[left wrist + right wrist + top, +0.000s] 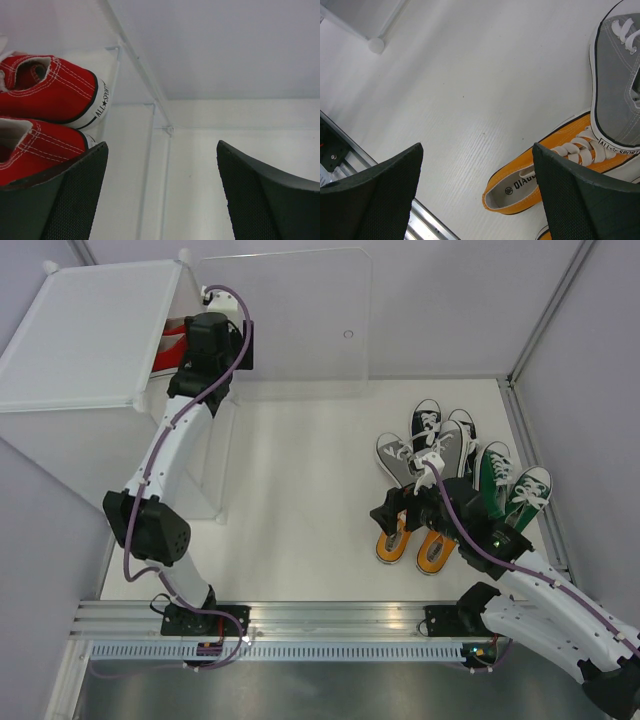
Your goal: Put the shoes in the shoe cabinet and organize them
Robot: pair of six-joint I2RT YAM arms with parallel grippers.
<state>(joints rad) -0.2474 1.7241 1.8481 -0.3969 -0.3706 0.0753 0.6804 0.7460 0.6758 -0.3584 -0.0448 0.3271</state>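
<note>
Near right of the table (300, 510): the right gripper (477, 150) hangs with its jaws spread wide and nothing between them. It sits over bare surface just beside the orange shoes (415, 546), which lie side by side close to the near edge. In the right wrist view the nearer orange shoe's toe end meets the sole of a grey shoe (615, 100). A lift from here would not drag the grey one, and a closure without first shifting toward the shoe would catch nothing.

Farther right: the grey, black (428, 423) and green shoes (510, 485) crowd together. A wide finger lowered among them could knock a neighbour toward the right edge.

Far left corner: the left gripper (162, 150) is inside the shoe cabinet (90, 335), also fully spread and empty. The red shoes (50, 90) rest on the shelf with their heels toward it. One finger (75, 195) lies just beside the lower red shoe; contact cannot be judged. Backing out at an angle might hook that heel and pull it off the shelf. The clear door panel (290, 320) stands open beside the arm, where a sideways swing could strike it.
</note>
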